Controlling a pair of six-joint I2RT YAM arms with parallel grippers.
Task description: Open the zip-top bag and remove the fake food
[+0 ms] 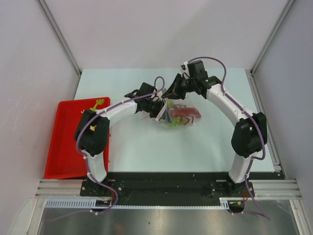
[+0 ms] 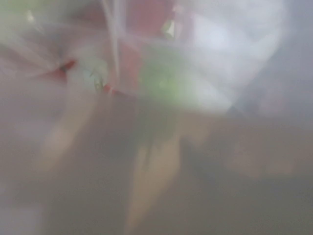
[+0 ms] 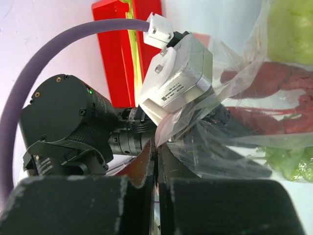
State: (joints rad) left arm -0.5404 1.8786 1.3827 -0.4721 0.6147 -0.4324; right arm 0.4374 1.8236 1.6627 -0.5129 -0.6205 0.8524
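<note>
Looking like the pull-the-food-out step: right gripper (image 3: pixel 156 161) pinched shut on the zip-top bag (image 1: pixel 195 121) mid-table, left gripper (image 1: pixel 163 110) poking into its mouth (can't tell its grip), next it has to grab the red lobster (image 1: pixel 187 113) inside.

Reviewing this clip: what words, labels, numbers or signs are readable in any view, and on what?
Silver box in the right wrist view: small dark print, too small to read.
The zip-top bag and the red tray: no lettering seen.
Left wrist view: blurred throughout, nothing readable.
</note>
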